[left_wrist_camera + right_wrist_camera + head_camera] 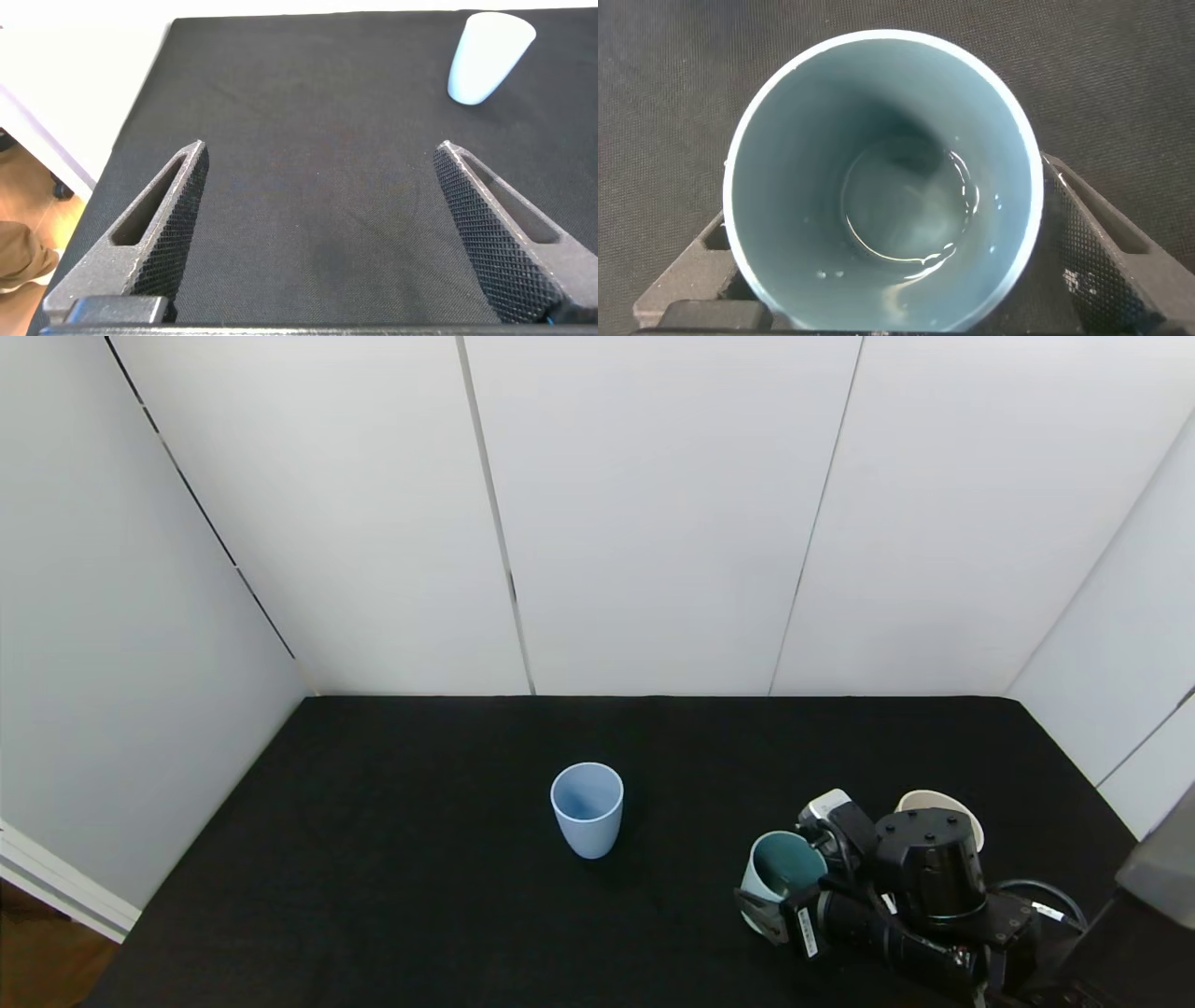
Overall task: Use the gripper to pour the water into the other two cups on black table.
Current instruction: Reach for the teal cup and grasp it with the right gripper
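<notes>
My right gripper (pixel 786 887) is at the front right of the black table (pixel 392 859), open around the teal-green cup (pixel 782 870). In the right wrist view the fingers (pixel 1092 243) stand open on both sides of that cup, and a little water (pixel 906 210) glints at its bottom. The light blue cup (pixel 587 808) stands upright at the table's middle, well left of my right gripper. The cream cup (pixel 934 800) stands just behind my right wrist, partly hidden. My left gripper (pixel 321 149) is open and empty over bare table, with the blue cup (pixel 488 58) farther off.
White wall panels (pixel 653 513) close off the table's back and both sides. The table's left edge (pixel 140 121) drops off to a wooden floor. A grey object (pixel 1162 868) sits at the far right edge.
</notes>
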You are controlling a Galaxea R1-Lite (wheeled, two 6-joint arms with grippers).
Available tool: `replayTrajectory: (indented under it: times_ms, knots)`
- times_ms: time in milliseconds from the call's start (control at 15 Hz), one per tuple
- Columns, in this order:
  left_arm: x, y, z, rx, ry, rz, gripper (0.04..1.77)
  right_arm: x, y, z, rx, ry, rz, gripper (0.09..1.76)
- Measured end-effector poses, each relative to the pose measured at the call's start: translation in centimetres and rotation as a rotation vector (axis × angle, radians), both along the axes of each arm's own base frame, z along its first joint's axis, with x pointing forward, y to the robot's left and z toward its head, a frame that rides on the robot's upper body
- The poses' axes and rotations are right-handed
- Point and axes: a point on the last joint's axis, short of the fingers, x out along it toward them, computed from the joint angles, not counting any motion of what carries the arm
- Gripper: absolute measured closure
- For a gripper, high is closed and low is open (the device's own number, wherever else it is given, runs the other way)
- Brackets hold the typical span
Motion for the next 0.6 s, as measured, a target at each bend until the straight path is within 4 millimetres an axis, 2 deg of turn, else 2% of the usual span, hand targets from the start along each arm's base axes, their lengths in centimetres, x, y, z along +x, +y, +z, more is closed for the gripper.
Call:
replayTrajectory:
  times_ms: [200,400,600]
  knots:
    - [0.0,0.0,0.0,0.0,0.0,0.0,0.09,0.2,0.1,0.03,0.002,-0.004,0.001,0.14]
    - [0.0,0.0,0.0,0.0,0.0,0.0,0.09,0.15,0.27,0.01,0.003,-0.005,0.006,0.57]
    - [0.0,0.0,0.0,0.0,0.0,0.0,0.09,0.12,0.29,0.04,0.003,-0.006,0.006,0.62]
